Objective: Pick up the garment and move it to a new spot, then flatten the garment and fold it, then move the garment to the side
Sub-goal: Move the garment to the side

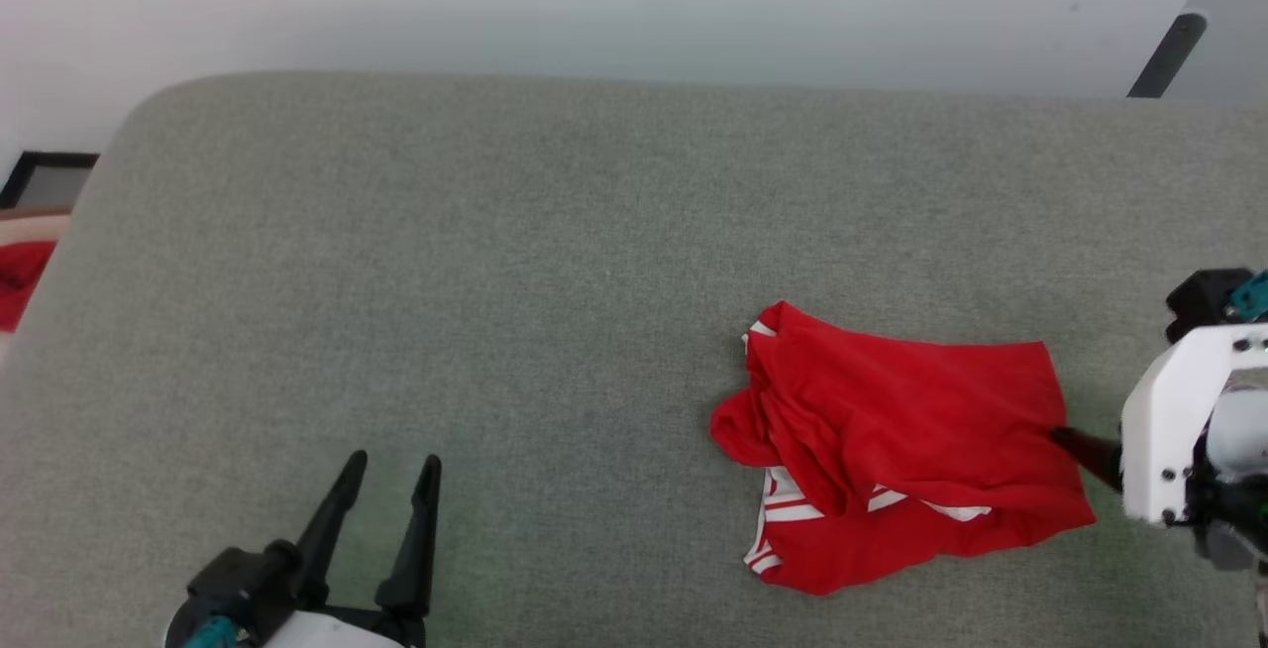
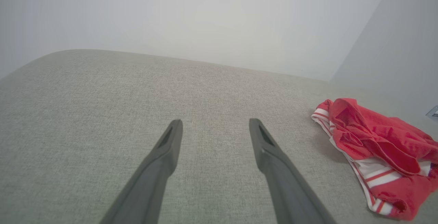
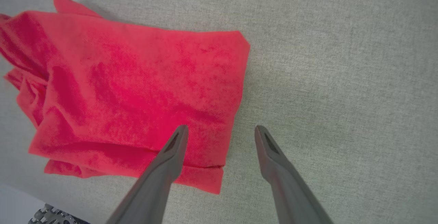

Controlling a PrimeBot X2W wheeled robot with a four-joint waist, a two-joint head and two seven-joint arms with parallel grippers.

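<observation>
Your right gripper (image 3: 221, 127) is holding its fingers wide apart with nothing between them. In its wrist view one finger (image 3: 171, 152) is lying across the garment (image 3: 137, 97) near a folded corner, while the other is hanging over the bare grey surface (image 3: 342, 80) just beside the cloth's edge. In the head view a dark finger (image 1: 1082, 450) of that gripper is reaching the garment (image 1: 892, 450) at its right edge; you cannot tell whether it is pressing on the cloth or hovering just above it. The garment is lying crumpled and partly doubled over, red side up, with white-and-red striped trim peeking out on the side away from those fingers. Your left gripper (image 1: 394, 458) is also keeping its fingers spread and empty, pointing over the bare surface (image 1: 495, 281). In the left wrist view the garment (image 2: 379, 155) is sitting well off to the right of the left gripper (image 2: 215, 121), clear of both fingertips.
</observation>
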